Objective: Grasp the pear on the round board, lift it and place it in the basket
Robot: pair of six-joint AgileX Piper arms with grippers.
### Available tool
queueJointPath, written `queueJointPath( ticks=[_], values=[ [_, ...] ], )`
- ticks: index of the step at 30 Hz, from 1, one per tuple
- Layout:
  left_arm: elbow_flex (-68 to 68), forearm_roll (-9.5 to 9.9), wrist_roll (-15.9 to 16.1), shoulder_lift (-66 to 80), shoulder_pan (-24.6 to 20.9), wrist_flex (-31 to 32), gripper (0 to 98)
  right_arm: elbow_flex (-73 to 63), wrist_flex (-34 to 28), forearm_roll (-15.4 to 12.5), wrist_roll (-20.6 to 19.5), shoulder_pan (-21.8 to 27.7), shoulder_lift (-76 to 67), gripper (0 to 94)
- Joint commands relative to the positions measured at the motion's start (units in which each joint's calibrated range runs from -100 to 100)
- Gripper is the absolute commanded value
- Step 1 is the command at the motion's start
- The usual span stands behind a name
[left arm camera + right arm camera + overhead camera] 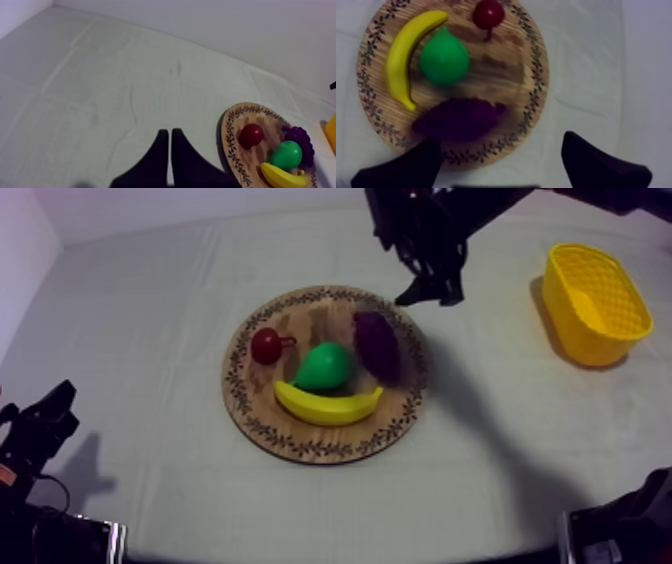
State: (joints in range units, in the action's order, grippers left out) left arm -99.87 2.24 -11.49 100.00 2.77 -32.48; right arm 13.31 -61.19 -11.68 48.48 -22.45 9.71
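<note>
Plump green pear (smooth, glossy)

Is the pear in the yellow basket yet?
No, the pear lies on the wooden board beside the banana, and the yellow basket stands apart from the board.

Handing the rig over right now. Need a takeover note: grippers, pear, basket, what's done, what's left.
Right gripper: open, empty, hovering by the rim of the round wooden board next to the purple grapes.
Left gripper: shut on nothing, low at its own side of the table.
Green pear: on the board, between the yellow banana and the small red fruit.
Yellow basket: at the right side, nothing seen in it.
Done: nothing grasped yet.
Left: grasp pear, carry it to basket, release.
</note>
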Motion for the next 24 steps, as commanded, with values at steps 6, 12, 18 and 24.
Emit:
queueJointPath(
  ticks=[6,12,18,24],
  values=[
    [-0.02,-0.02,0.0,0.0,0.01,-0.01,0.1,-0.92,0.69,-1.36,-0.23,-2.43,5.61,73.0],
    [-0.02,-0.02,0.01,0.0,0.01,-0.01,0.1,-2.06,1.12,-1.46,-0.56,-4.17,10.41,70.1],
    [-0.02,-0.02,0.01,0.0,0.01,-0.01,0.1,-2.72,2.15,-0.95,-1.14,-5.58,14.09,68.4],
    [-0.02,-0.02,0.0,0.0,0.01,-0.01,0.1,-3.79,3.34,-0.76,-1.54,-6.4,17.18,67.8]
  ],
)
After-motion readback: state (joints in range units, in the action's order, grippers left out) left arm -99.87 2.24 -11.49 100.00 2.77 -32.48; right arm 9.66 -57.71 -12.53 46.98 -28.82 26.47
